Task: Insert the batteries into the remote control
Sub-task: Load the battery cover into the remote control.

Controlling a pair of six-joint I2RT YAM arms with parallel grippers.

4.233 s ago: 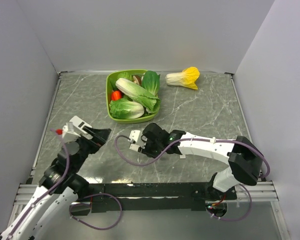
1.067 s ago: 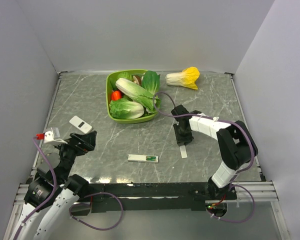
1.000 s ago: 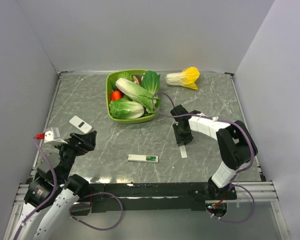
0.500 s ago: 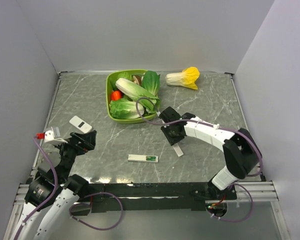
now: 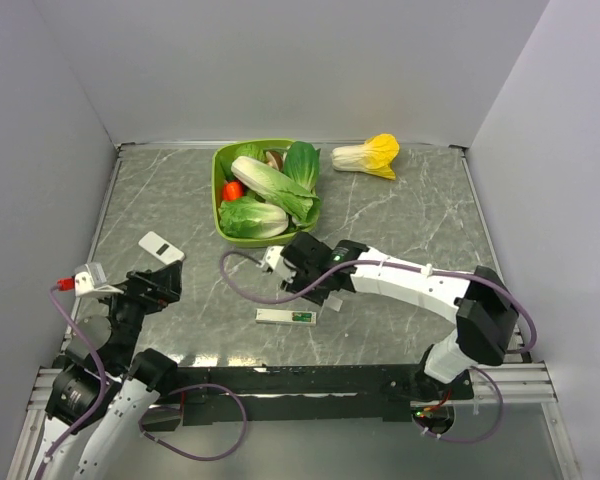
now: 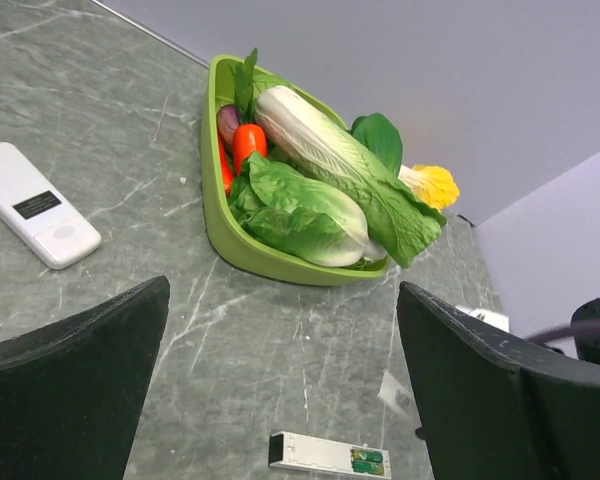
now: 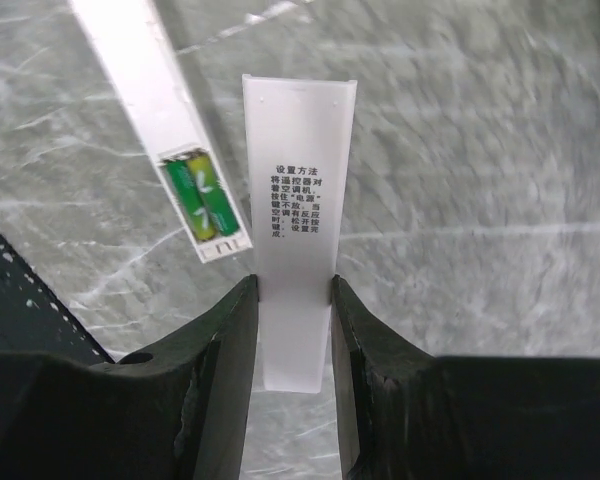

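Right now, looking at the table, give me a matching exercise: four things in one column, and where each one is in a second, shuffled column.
Things:
1. batteries
2. white printed strip
3. red vegetable
4. yellow-tipped cabbage

Places:
A. inside the green bowl
B. on the bare table, right of the bowl
C. between the fingers of the right claw
D. in the open compartment of the remote control

Pairs: 1-D, 2-C, 3-A, 4-B
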